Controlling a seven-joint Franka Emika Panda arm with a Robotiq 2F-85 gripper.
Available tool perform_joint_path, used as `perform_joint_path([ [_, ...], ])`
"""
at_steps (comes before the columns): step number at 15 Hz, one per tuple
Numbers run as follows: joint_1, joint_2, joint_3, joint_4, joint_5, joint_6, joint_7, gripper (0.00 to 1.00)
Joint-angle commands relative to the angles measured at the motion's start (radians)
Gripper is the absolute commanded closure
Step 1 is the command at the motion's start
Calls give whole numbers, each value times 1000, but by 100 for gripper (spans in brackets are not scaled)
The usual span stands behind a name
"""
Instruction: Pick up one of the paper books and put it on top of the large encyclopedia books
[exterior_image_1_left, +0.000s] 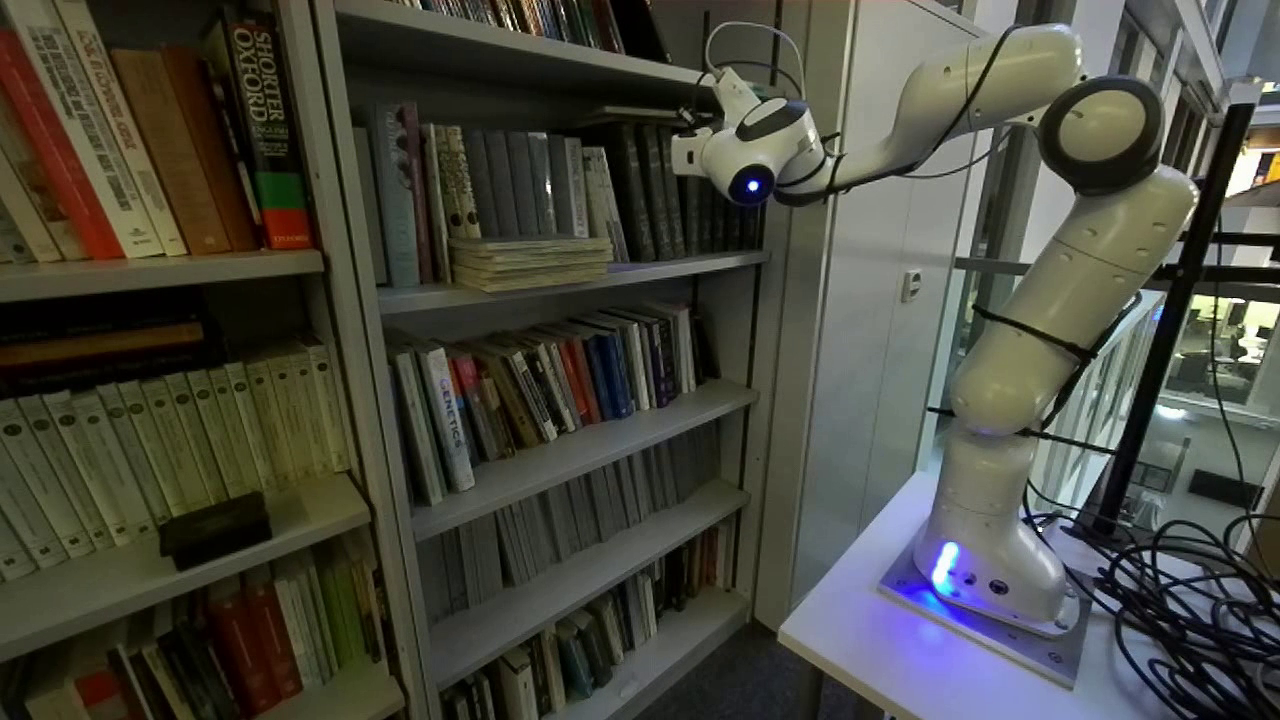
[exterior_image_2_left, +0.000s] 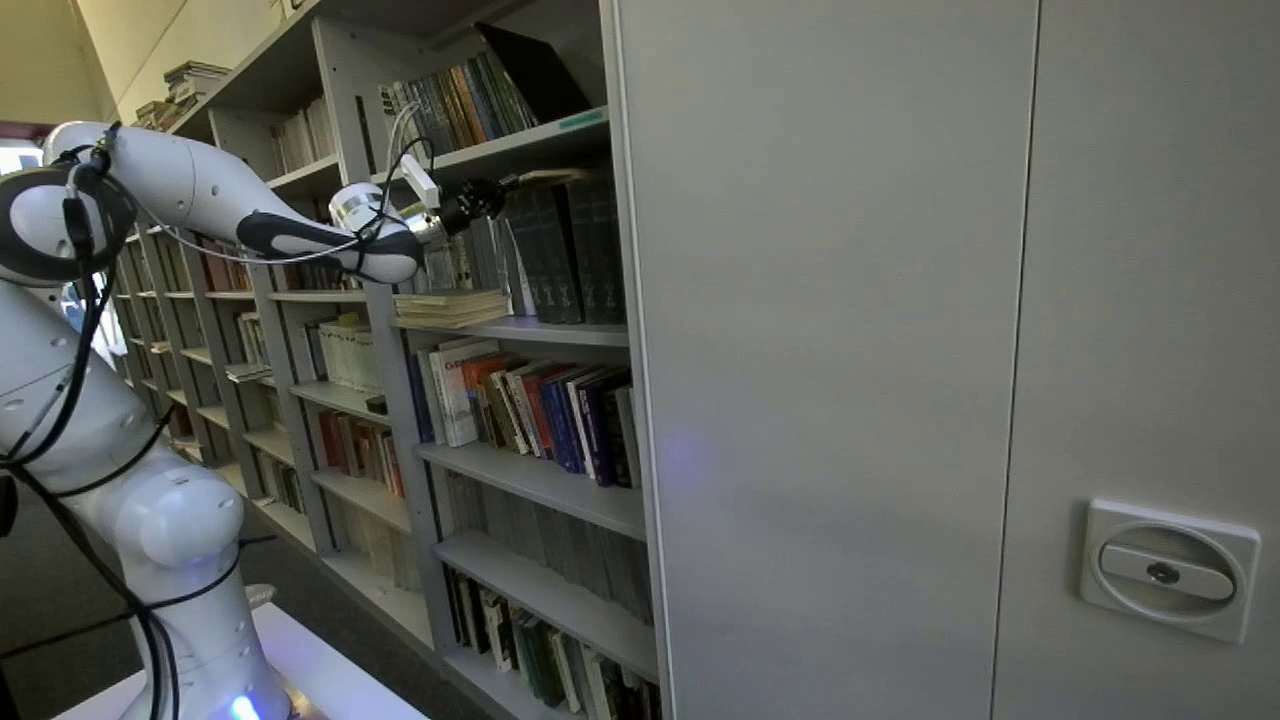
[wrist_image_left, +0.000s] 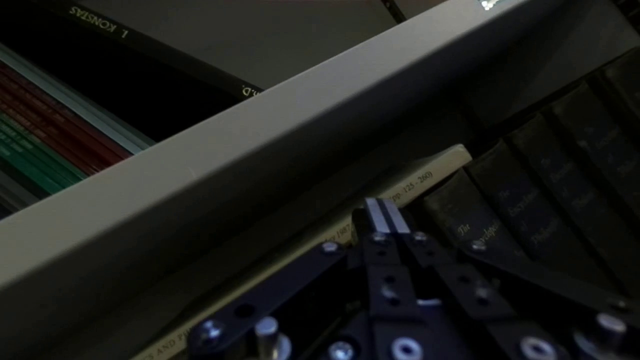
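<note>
shelf (exterior_image_2_left: 575, 335) holds one paper book (wrist_image_left: 340, 231) atop encyclopedias (wrist_image_left: 520, 210)

The gripper (wrist_image_left: 386, 216) covers part of the printed spine of a paper book (wrist_image_left: 427, 177), whose lower end runs past the wrist view's bottom edge; whether the two touch cannot be told. Lettering on the encyclopedia books (wrist_image_left: 532, 215) is blurred, while spines in the stack of paper books (exterior_image_1_left: 530, 265) are too small to read in both exterior views, whose bottom edges crop the table (exterior_image_1_left: 850, 610)
</note>
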Motion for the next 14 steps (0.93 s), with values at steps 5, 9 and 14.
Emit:
perform_joint_path([
  [5,-4,30,9,52,-32,15,-15,100],
  [9,-4,56,14,88,-34,16,-21,100],
  [14,-6,89,15,139,-47,16,-28,100],
])
